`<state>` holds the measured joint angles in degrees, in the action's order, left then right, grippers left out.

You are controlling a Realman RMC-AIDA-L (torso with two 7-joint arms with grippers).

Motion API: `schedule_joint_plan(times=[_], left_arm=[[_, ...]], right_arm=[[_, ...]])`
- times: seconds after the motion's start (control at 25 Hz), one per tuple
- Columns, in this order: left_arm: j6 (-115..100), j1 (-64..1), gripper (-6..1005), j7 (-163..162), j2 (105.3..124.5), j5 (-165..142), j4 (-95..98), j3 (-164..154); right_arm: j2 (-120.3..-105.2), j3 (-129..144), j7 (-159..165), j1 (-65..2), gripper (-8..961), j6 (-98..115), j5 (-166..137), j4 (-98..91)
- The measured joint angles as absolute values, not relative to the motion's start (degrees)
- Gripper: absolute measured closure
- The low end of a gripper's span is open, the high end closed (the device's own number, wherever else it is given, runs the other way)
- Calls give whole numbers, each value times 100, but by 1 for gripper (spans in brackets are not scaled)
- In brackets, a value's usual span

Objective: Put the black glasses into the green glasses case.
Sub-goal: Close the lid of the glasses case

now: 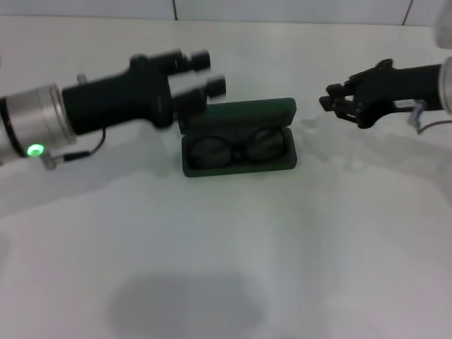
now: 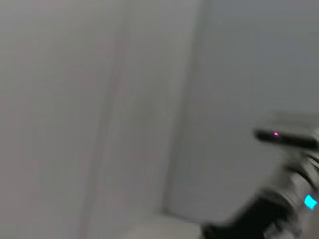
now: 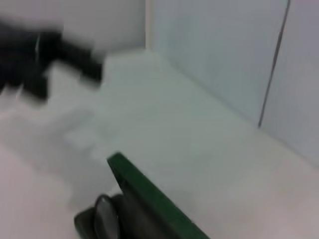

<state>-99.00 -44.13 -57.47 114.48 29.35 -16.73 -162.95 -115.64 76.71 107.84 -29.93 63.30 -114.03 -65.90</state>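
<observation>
The green glasses case lies open at the middle of the white table, with its lid standing up at the back. The black glasses lie inside it, lenses side by side. My left gripper is open and empty, hovering just above and behind the lid's left end. My right gripper holds nothing and hovers to the right of the case, apart from it. In the right wrist view the lid and one lens of the glasses show, with the left gripper blurred beyond them.
The white table meets a pale wall at the back. The left wrist view shows only the wall and a blurred dark arm with a blue light.
</observation>
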Motion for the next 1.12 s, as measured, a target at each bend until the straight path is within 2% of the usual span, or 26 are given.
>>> schedule_joint_plan(times=[0.16,0.32,0.44,0.56,0.76,1.12], left_arm=[[-9908,-4374,512,-5546,11491,2484,-1861,-16295],[-9444,-4413,513,-5520,11771,2266,-2272,-16295],[-8989,-4437,513,-5562,11875,2105,-2385,-16295],[-8626,-4413,514,-5588,11898,1894,-2374,-16295],[-8227,-4381,514,-5677,11914,1794,-2351,-16295],[-7865,-4459,516,-5840,11940,1561,-2341,-16295]], right_arm=[[-11554,7425,9653,-2767,773,6472,-10323,-6138],[-11541,7358,9023,-2837,772,6693,-9866,-5674],[-11549,7353,8983,-2823,705,6688,-9844,-5648],[-11546,7325,8977,-2789,638,6684,-9828,-5648],[-11547,7298,8959,-2755,462,6686,-9832,-5675],[-11541,7272,8879,-2661,460,6719,-9830,-5721]])
